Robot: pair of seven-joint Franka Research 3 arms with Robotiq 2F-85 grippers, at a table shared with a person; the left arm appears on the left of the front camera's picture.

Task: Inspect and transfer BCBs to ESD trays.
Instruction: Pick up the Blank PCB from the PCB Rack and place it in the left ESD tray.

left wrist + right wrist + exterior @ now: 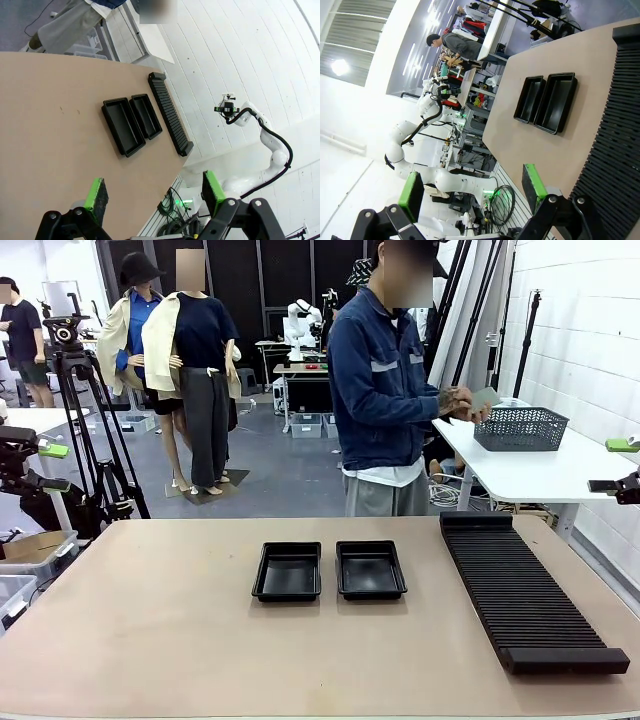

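Left gripper point(154, 194) and right gripper point(472, 189) are hanging high off opposite sides of the table point(150, 640), jaws spread wide w/ nothing between the green pads point(97, 194). They are prob. parked clear so the person point(385, 390) can be doing the inspecting first.

That person is standing at the far edge, turned toward a white side table point(540, 475). The hands point(462, 402) are holding what is prob. one of the BCBs point(487, 397), a small flat pale piece just beside the dark mesh basket point(520, 428), tho it is too small to be sure. It is being held up off the side table, likely for a close look. Which way its long axis is pointing cannot be told.

Left ESD tray point(288, 585) and right ESD tray point(370, 583) are lying side by side at table ctr, rims almost touching, open sides up, both bare inside. They seem to be set w/in reach of both arms & the person, waiting for boards. Each tray's long axis is running near-to-far, from robot side toward the person.

Long black ribbed rack point(525, 590) is lying to the robot's right of the trays, apart from them. Its long axis is also running approx. near-to-far, far end angling slightly toward ctr.
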